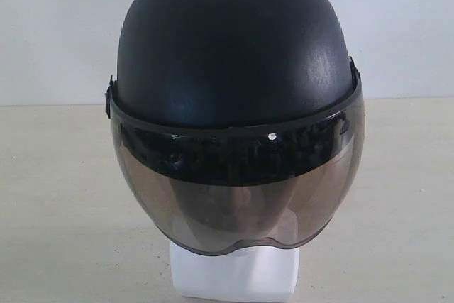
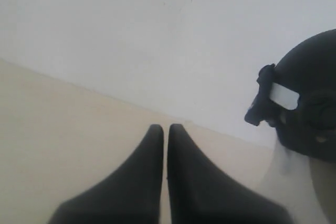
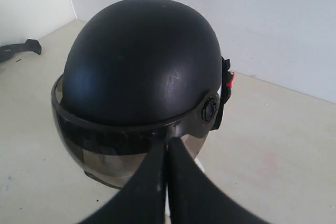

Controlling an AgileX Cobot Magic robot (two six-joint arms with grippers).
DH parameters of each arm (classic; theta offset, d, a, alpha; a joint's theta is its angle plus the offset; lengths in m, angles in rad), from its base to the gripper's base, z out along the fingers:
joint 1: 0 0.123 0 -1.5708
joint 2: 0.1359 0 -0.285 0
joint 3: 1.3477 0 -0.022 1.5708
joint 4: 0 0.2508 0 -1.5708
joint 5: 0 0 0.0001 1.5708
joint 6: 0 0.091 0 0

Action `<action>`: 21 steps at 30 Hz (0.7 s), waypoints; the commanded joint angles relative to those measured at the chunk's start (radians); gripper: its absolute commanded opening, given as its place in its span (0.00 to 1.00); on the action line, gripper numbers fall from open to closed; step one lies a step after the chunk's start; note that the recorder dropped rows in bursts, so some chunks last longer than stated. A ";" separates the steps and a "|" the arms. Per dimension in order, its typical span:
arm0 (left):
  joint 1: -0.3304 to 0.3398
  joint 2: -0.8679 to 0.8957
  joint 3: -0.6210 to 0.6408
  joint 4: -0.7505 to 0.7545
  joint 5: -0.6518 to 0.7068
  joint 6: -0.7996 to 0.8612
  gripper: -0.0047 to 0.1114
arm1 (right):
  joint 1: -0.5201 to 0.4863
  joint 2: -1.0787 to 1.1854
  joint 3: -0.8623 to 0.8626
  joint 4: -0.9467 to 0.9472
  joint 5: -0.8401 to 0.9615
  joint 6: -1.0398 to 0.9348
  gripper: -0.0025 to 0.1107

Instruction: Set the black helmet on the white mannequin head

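Note:
The black helmet [image 1: 234, 47] sits on the white mannequin head [image 1: 234, 274]. Its smoky visor [image 1: 237, 189] hangs over the face, which shows only dimly through it, and the blocky white neck base stands out below. Neither gripper shows in the exterior view. My left gripper [image 2: 166, 128] is shut and empty, well above the table and off to one side of the helmet [image 2: 310, 103]. My right gripper [image 3: 168, 142] is shut with nothing in it. It points at the helmet [image 3: 142, 61] near the visor's hinge, with a sliver of the mannequin head [image 3: 198, 164] beside it.
The beige table [image 1: 57, 196] spreads round the head on both sides, with a white wall [image 1: 57, 33] behind it. The black angular piece [image 3: 21, 50] at the left edge of the right wrist view is my left gripper.

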 commanded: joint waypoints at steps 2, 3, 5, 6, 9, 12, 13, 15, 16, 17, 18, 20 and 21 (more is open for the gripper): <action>0.041 -0.128 0.004 -0.007 -0.020 0.271 0.08 | -0.002 -0.006 -0.002 0.004 -0.008 0.005 0.02; 0.041 -0.131 0.004 -0.007 -0.021 0.291 0.08 | -0.002 -0.006 -0.002 0.004 -0.008 0.005 0.02; 0.041 -0.131 0.004 -0.007 -0.013 0.314 0.08 | -0.002 -0.006 -0.002 0.004 -0.008 0.005 0.02; 0.041 -0.131 0.004 -0.007 -0.008 0.325 0.08 | -0.002 -0.006 -0.002 0.004 -0.008 0.005 0.02; 0.041 -0.131 0.017 -0.007 -0.004 0.333 0.08 | -0.002 -0.006 -0.002 0.004 -0.008 0.005 0.02; 0.041 -0.131 0.065 -0.007 -0.006 0.333 0.08 | -0.002 -0.006 -0.002 0.004 -0.008 0.005 0.02; 0.041 -0.131 0.090 -0.007 -0.006 0.333 0.08 | -0.002 -0.006 -0.002 0.004 -0.008 0.005 0.02; 0.041 -0.131 0.115 -0.019 -0.016 0.328 0.08 | -0.002 -0.006 -0.002 0.004 -0.008 0.005 0.02; 0.041 -0.131 0.115 -0.019 0.004 0.326 0.08 | -0.002 -0.006 -0.002 0.004 -0.008 0.005 0.02; 0.041 -0.131 0.115 -0.001 0.039 0.331 0.08 | -0.002 -0.006 -0.002 0.004 -0.008 0.005 0.02; 0.041 -0.131 0.115 0.005 0.041 0.334 0.08 | -0.002 -0.006 -0.002 0.006 -0.008 0.005 0.02; 0.041 -0.131 0.115 0.000 0.012 0.294 0.08 | -0.002 -0.006 -0.002 0.006 -0.008 0.005 0.02; 0.041 -0.131 0.115 0.003 0.005 0.265 0.08 | -0.002 -0.006 -0.002 0.006 -0.008 0.005 0.02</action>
